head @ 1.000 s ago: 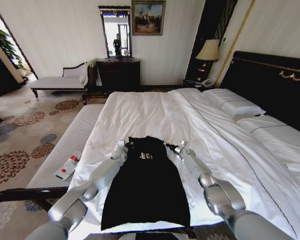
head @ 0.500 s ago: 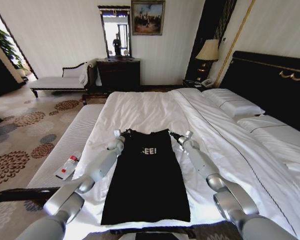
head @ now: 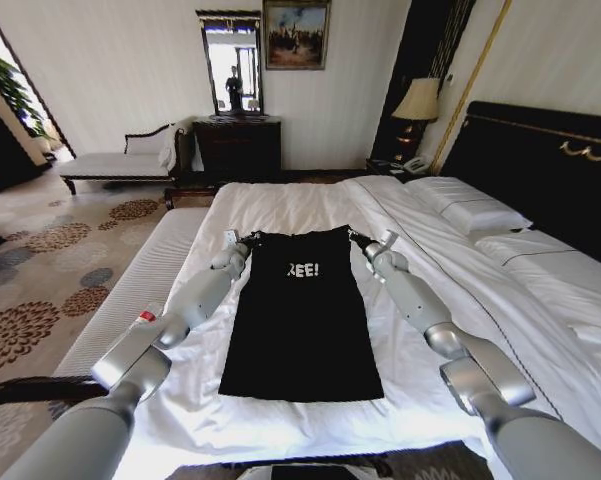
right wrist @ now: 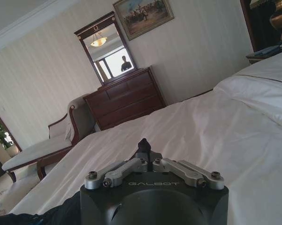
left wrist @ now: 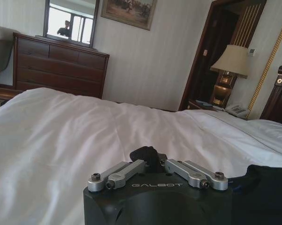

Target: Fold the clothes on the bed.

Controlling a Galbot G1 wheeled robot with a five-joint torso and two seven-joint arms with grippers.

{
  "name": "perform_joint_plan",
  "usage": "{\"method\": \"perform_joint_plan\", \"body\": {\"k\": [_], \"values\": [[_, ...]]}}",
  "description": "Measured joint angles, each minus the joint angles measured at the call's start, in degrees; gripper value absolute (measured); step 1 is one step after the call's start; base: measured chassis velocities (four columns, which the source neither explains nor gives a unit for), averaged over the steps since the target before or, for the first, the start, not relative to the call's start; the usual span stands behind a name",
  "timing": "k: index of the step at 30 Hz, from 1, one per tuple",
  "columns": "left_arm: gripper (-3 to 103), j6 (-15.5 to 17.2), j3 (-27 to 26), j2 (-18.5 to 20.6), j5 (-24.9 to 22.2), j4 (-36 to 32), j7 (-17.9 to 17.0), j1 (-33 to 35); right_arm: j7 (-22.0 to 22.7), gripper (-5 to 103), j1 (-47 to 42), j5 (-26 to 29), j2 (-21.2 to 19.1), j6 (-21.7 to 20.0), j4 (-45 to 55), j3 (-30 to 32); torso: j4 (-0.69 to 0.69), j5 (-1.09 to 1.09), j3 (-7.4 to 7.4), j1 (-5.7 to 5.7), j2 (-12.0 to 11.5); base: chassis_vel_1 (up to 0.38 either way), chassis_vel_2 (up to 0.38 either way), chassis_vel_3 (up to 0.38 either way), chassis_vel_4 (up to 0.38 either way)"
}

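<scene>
The clothes [head: 300, 330], a black T-shirt with white lettering near its far end, are held up by their far end, raised off the white bed [head: 290, 200]. My left gripper [head: 248, 238] is shut on the shirt's far left corner. The right gripper [head: 358, 238] is shut on the far right corner. Both arms reach far out over the sheet. In the left wrist view the left gripper [left wrist: 148, 153] pinches a dark fold, with more of the black shirt [left wrist: 267, 187] beside it. In the right wrist view the right gripper [right wrist: 143, 146] holds black cloth the same way.
A pale bench [head: 130, 290] runs along the bed's left side with a red and white object [head: 145, 318] on it. Pillows [head: 470, 212] and the dark headboard [head: 540, 170] lie to the right. A dresser [head: 238, 148], chaise [head: 120, 160] and lamp [head: 417, 100] stand beyond.
Both arms have stretched farther up the bed, pulling the shirt's far edge away from me. The shirt's far end is now lifted, its lettering farther away.
</scene>
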Motion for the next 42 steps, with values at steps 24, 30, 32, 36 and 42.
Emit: {"method": "perform_joint_plan", "body": {"k": [24, 30, 32, 36, 42], "values": [[1, -0.63, 2.07, 3.31, -0.72, -5.47, -0.21, 2.53, 0.38, 0, -4.7, -0.8, -1.07, 0.36, 3.97, -0.38, -0.01, 0.0, -0.01, 0.0, 0.0, 0.0, 0.0, 0.0, 0.0], [1, -0.67, -0.84, 6.94, -0.21, -15.19, -2.54, 9.02, 1.13, 0, -12.22, -1.33, -3.86, 1.12, 11.99, 1.0, 0.01, 0.01, -0.01, -0.01, 0.0, 0.0, 0.0, 0.0, 0.0], [1, -0.73, -1.94, 7.94, -0.08, -17.94, -3.28, 10.67, 1.5, 0, -14.3, -1.66, -5.34, 1.41, 14.62, 1.28, 0.0, 0.01, -0.01, -0.01, 0.0, 0.0, 0.0, 0.0, 0.0], [1, -1.1, -3.87, 10.64, 0.34, -24.44, -4.74, 15.11, 2.63, 0, -18.6, -1.52, -8.57, 1.8, 21.58, 2.16, -0.02, 0.02, -0.01, -0.01, 0.01, 0.0, 0.0, 0.0, 0.0], [1, -1.41, -6.58, 13.42, 1.54, -33.71, -6.66, 23.83, 4.84, 0, -25.1, -0.07, -10.55, 1.76, 31.46, 4.34, 0.0, 0.0, -0.02, -0.02, 0.01, 0.0, 0.0, 0.0, 0.0]]}}
